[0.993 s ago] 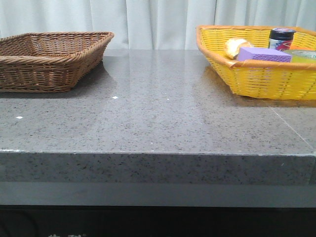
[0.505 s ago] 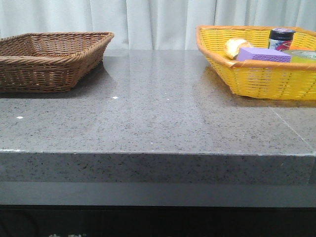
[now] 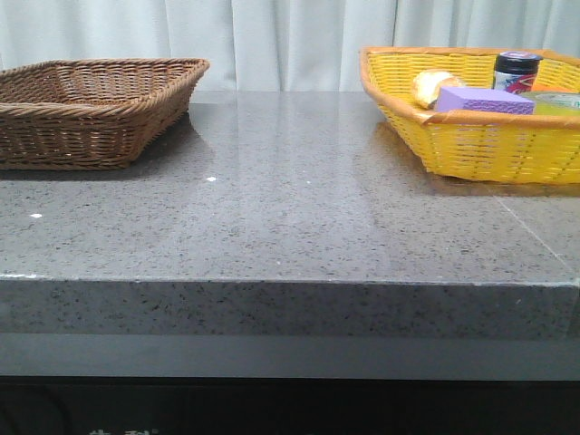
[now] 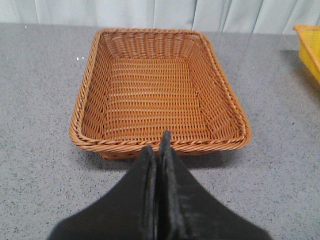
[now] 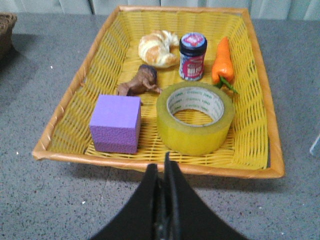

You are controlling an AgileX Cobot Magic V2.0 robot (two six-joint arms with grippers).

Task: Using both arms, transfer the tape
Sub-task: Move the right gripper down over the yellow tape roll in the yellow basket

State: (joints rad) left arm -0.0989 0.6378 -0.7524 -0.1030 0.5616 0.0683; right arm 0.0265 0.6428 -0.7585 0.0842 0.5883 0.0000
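Looking from the front, you see the grey speckled stone counter (image 3: 290,227), the brown wicker basket (image 3: 91,109) at its far left corner and the yellow plastic-weave basket (image 3: 471,136) at its far right; nothing has shifted since the earlier frames. At the left wrist, your left gripper (image 4: 157,150) is closed and empty. At the right wrist, your right gripper (image 5: 165,167) is closed, empty, near the squat translucent yellow tape roll (image 5: 196,117) untouched in the yellow basket; everything remains.

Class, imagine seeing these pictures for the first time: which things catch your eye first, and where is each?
The bright yellow basket on the table's right side, holding the tape beside a purple sponge block. Opposite, on the left, sits a brown wicker basket with nothing inside.
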